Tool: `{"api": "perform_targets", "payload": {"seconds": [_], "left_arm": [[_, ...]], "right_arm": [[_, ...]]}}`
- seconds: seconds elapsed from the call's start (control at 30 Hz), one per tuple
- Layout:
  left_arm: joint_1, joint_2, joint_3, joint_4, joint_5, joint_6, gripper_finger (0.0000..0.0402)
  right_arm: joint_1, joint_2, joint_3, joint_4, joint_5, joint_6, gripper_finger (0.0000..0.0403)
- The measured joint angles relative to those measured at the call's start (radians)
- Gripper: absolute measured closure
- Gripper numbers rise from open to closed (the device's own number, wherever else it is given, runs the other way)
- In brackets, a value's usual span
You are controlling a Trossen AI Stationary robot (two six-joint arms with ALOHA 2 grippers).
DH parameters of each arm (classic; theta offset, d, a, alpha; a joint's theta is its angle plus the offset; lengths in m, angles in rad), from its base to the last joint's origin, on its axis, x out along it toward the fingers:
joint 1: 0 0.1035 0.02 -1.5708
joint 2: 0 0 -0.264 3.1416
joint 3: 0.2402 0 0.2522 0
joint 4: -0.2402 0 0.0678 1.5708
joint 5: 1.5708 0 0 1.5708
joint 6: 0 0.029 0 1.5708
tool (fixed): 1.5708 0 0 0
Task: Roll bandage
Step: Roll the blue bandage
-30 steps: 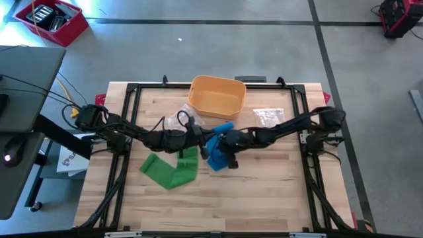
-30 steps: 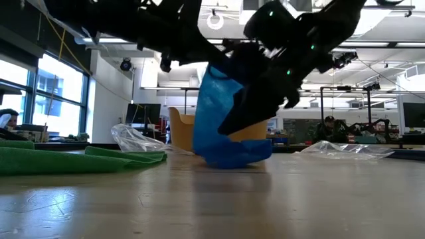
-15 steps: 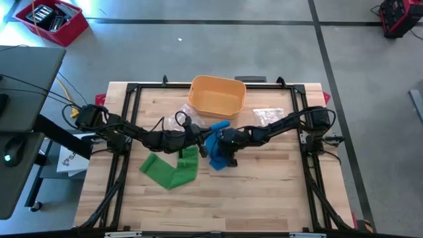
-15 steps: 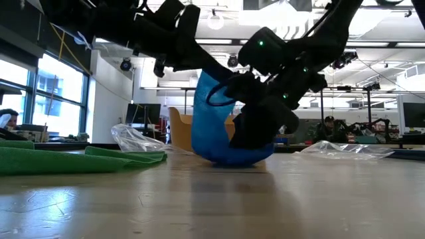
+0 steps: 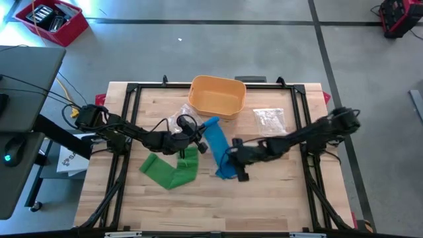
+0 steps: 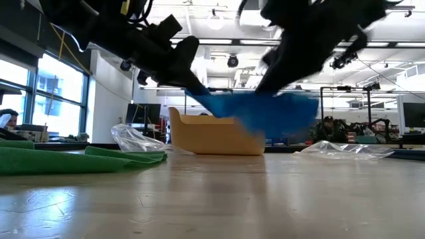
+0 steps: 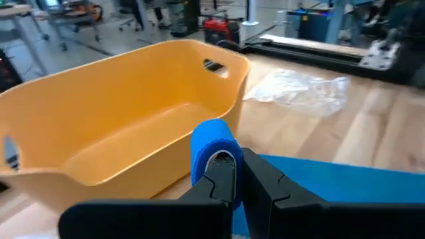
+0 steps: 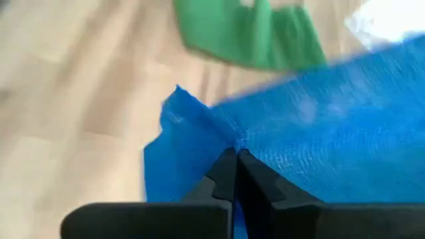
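Note:
A blue bandage (image 5: 219, 149) stretches in a strip between my two grippers, its far end wound into a small roll (image 7: 211, 139). My left gripper (image 5: 205, 131) is shut on that roll, in front of the yellow bin (image 5: 217, 96). My right gripper (image 5: 228, 157) is shut on the strip closer to the table's near edge. In the low view the strip (image 6: 259, 109) hangs clear of the tabletop. A green bandage (image 5: 172, 168) lies flat on the table, left of the blue one. My left gripper pinches the rolled far end (image 7: 214, 151) of the blue bandage between its two fingers, coming level from the table's left. The roll is lifted clear, and the strip runs away from it toward my other gripper. My right gripper pinches the blue strip (image 8: 234, 141) a little short of its near end, coming from the table's right. One layer or several, I cannot tell. The cloth spreads out beyond the fingers toward the roll, clear of the table, and a loose corner (image 8: 174, 109) hangs free.
The yellow bin (image 7: 119, 133) stands at the far middle of the table. A clear plastic bag (image 5: 268, 118) lies to its right, another (image 5: 176, 121) by my left arm. Bare wood shows along the near edge.
My right gripper has shut on the blue bandage and gone up and toward the table's near right. The bandage, which hung bunched with its lower part on the table, is now drawn out into a strip clear of the table.

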Motion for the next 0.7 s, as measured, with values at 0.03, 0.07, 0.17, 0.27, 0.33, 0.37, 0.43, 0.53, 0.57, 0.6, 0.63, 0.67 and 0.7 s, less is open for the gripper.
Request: {"api": "perform_targets", "payload": {"seconds": [0.03, 0.07, 0.17, 0.27, 0.33, 0.37, 0.43, 0.53, 0.57, 0.6, 0.63, 0.67, 0.7], "left_arm": [[-0.001, 0.000, 0.000, -0.024, -0.015, -0.017, 0.0394], [0.000, 0.000, 0.000, -0.050, -0.025, -0.033, 0.0394], [-0.001, -0.004, 0.000, -0.152, -0.073, -0.083, 0.0394], [0.001, -0.004, 0.000, -0.260, -0.135, -0.128, 0.0394], [0.001, -0.005, 0.000, -0.318, -0.151, -0.165, 0.0394], [0.001, -0.005, 0.000, -0.345, -0.151, -0.182, 0.0394], [-0.003, -0.005, 0.000, -0.371, -0.151, -0.193, 0.0394], [-0.013, -0.005, 0.000, -0.373, -0.151, -0.194, 0.0394], [-0.016, -0.005, 0.000, -0.375, -0.151, -0.193, 0.0394], [-0.017, -0.005, 0.000, -0.374, -0.152, -0.192, 0.0394], [-0.016, -0.005, 0.000, -0.374, -0.155, -0.192, 0.0394], [-0.016, -0.005, 0.000, -0.373, -0.156, -0.193, 0.0394], [-0.015, -0.005, 0.000, -0.373, -0.156, -0.192, 0.0394]], "right_arm": [[0.027, -0.027, 0.000, -0.016, 0.015, 0.016, 0.0401], [0.054, -0.053, 0.000, -0.038, 0.028, 0.029, 0.0402], [0.133, -0.121, 0.000, -0.078, 0.065, 0.081, 0.0402], [0.209, -0.169, 0.000, -0.122, 0.109, 0.126, 0.0402], [0.253, -0.190, 0.000, -0.142, 0.149, 0.148, 0.0402], [0.271, -0.195, 0.000, -0.144, 0.173, 0.156, 0.0402], [0.299, -0.200, 0.000, -0.144, 0.222, 0.178, 0.0402], [0.316, -0.200, 0.000, -0.152, 0.234, 0.200, 0.0403], [0.320, -0.200, 0.000, -0.158, 0.232, 0.211, 0.0403], [0.324, -0.200, 0.000, -0.167, 0.226, 0.226, 0.0403], [0.327, -0.200, 0.000, -0.172, 0.223, 0.235, 0.0403], [0.330, -0.199, 0.000, -0.172, 0.218, 0.238, 0.0403], [0.334, -0.199, 0.000, -0.171, 0.213, 0.239, 0.0403]]}}
